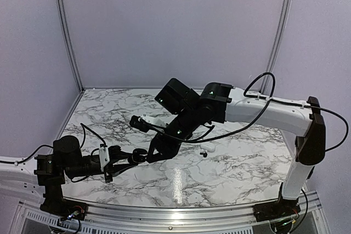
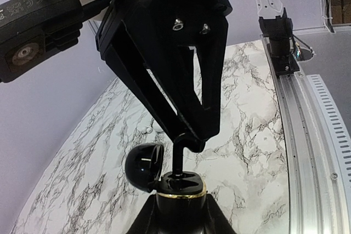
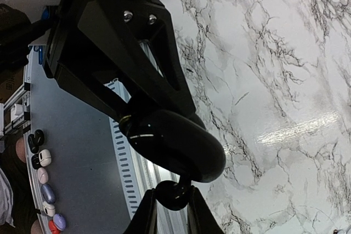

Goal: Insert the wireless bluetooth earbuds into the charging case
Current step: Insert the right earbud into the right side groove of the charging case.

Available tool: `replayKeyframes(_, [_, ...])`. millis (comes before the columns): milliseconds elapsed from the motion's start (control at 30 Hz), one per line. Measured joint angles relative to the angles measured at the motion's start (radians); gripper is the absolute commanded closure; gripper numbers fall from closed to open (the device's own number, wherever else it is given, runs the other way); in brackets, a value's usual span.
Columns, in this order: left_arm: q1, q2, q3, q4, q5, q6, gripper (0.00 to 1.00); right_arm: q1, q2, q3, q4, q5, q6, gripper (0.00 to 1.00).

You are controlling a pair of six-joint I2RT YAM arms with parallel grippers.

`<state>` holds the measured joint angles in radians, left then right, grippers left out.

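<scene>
The left gripper is clamping the open charging case, mouth up. The right gripper is pinching one earbud upright, its lower tip dipping into the case; the other earbud is lying on the table.

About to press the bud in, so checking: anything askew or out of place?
Nothing looks damaged. One earbud lies loose on the table, right of the charging case; the other earbud stands stem-down at its opening, pinched by the right gripper.
</scene>
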<state>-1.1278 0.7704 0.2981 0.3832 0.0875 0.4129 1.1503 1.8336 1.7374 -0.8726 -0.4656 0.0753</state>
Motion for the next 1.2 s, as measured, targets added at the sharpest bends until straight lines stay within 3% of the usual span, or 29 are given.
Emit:
replayKeyframes(767, [-0.006, -0.005, 0.0, -0.003, -0.001, 0.009, 1.0, 0.001, 0.024, 0.01, -0.007, -0.001, 0.004, 0.92])
replayKeyframes(1200, [-0.019, -0.004, 0.0, -0.006, -0.015, 0.023, 1.0, -0.002, 0.075, 0.085, -0.076, -0.031, 0.032, 0.8])
